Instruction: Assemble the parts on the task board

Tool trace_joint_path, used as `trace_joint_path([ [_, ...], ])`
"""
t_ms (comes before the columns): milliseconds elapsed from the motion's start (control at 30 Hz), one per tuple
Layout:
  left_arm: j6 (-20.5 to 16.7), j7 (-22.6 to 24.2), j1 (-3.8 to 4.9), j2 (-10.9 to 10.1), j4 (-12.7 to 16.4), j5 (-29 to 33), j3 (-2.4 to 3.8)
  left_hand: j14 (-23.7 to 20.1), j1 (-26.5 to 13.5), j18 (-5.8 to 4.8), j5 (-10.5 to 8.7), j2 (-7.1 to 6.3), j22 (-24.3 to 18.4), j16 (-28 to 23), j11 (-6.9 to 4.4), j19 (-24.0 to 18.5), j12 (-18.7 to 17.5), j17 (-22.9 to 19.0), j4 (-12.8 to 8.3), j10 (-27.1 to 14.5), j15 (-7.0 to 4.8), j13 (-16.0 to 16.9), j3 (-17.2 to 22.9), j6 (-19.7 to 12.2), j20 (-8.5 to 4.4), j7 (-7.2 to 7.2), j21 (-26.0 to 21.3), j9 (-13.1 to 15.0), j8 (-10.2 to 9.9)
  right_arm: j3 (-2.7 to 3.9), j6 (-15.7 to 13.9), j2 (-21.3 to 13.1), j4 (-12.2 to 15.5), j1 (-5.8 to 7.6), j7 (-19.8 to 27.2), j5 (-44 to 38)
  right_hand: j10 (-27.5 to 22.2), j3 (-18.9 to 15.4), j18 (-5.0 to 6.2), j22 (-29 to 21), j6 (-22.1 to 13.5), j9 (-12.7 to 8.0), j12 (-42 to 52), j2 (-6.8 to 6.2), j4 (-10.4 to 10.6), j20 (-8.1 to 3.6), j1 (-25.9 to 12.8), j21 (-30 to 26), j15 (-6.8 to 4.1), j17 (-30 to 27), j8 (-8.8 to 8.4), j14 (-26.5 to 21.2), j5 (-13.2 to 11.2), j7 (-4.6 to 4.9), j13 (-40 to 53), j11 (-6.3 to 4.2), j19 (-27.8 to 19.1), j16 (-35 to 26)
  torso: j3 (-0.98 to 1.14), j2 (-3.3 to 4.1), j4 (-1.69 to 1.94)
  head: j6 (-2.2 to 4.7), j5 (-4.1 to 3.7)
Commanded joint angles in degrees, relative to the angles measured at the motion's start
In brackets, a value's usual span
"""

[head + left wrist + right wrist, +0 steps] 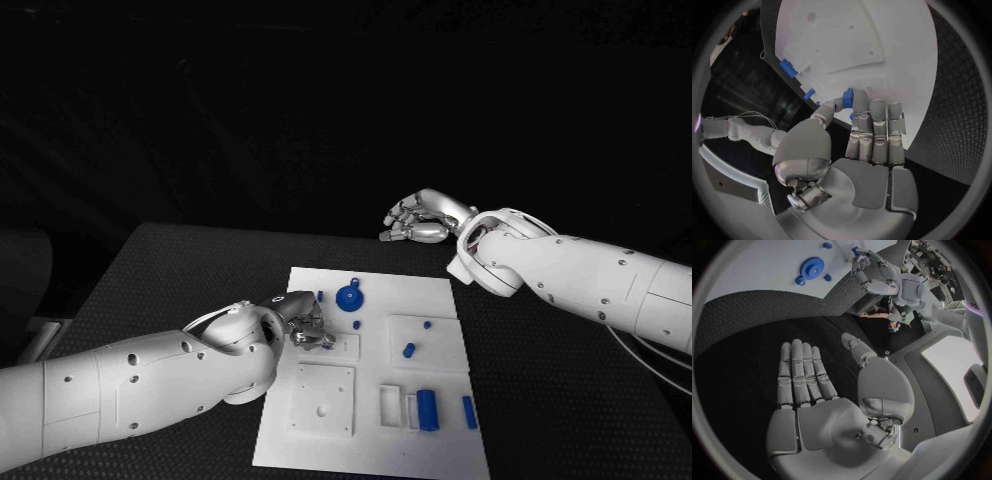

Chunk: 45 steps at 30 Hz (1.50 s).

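The white task board [440,300] lies in the middle of the black table. My left hand [303,326] hovers over the board's left side and pinches a small blue part [848,97] between thumb and fingertip; the same hand [874,271] and part [856,250] appear in the right wrist view. My right hand [420,220] hangs beyond the board's far edge with its fingers [801,370] stretched out and nothing in them. A blue gear-like disc [351,296] sits on the board just ahead of the left hand.
Small blue pegs [428,324] [408,350] [356,324] stand mid-board. A long blue cylinder [427,410] and a blue bar [469,412] lie near the front right, beside a white frame [391,404]. A raised white square block [323,398] sits front left.
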Motion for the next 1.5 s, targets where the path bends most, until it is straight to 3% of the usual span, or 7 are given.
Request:
trace_joint_path([
  [33,-0.2,0.1,-0.25,0.4,-0.1,-0.5,0.04,0.4,0.0,-0.63,0.31,0.54,1.3,0.3,-1.17,0.3,0.2,0.0,-3.2,1.1,-0.03,0.1,3.5,2.6,-4.98,-1.96,0.3,0.1,0.1,0.03,-0.1,0.0,0.1,0.00,0.5,-0.7,0.4,-0.1,-0.10,-0.1,-0.3,-0.1,-0.2,-0.16,0.3,0.34,0.5,-0.3,0.24,-0.1,0.35,0.1,0.2,0.00,-0.1,0.00,-0.1,-0.2,-0.01,0.00,-0.01,0.01,-0.06],
  [1500,-2.2,0.8,-0.59,0.9,-0.7,-0.6,0.09,0.7,-0.2,-0.51,1.22,0.49,1.3,0.6,-1.34,0.6,0.3,-0.1,-3.3,1.4,-0.20,0.3,3.6,2.9,-5.11,-2.12,0.7,0.3,0.2,0.03,0.2,-0.2,0.1,-0.06,0.4,-0.1,0.8,-0.3,0.04,-0.1,-0.2,-0.2,-0.4,-0.13,0.5,0.49,0.4,-0.5,0.26,-0.5,0.45,0.3,0.4,-0.02,-1.0,-0.03,0.0,-0.3,-0.03,-0.04,0.01,0.23,-0.54],
])
